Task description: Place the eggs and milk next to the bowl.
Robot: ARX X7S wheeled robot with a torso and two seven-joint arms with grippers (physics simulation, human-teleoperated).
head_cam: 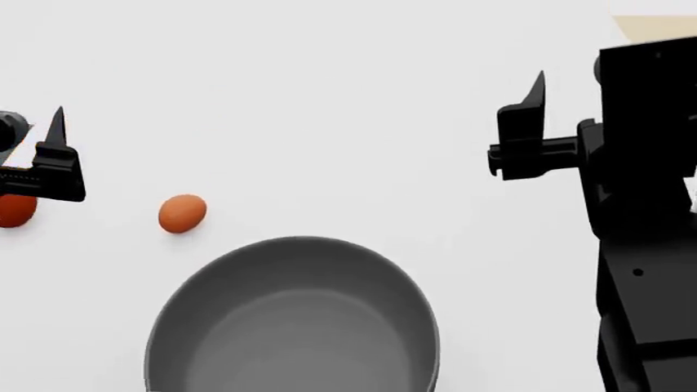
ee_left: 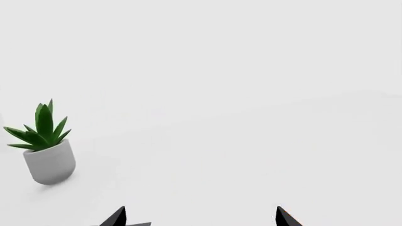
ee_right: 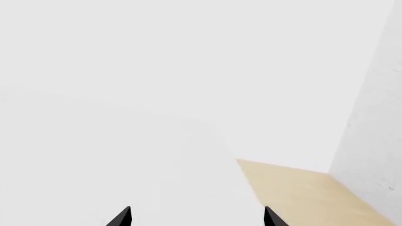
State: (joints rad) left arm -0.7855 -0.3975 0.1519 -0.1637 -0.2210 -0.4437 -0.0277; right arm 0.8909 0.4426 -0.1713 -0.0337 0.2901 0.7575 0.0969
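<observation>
While both end effectors (ee_left: 199,217) (ee_right: 196,217) gape empty: two eggs (head_cam: 182,213) (head_cam: 13,210), one bowl (head_cam: 292,320).

A large grey bowl (head_cam: 292,320) sits on the white table (head_cam: 326,98) at its near edge, partly cut off by the frame. Just beyond its far left rim lies an orange-brown egg (head_cam: 182,213), close to the bowl but not touching. A second egg (head_cam: 15,210) rests further left, half hidden beneath the left gripper (head_cam: 49,159). The right gripper (head_cam: 528,135) hangs above bare table towards the right side, its black arm (head_cam: 642,204) filling that edge.
</observation>
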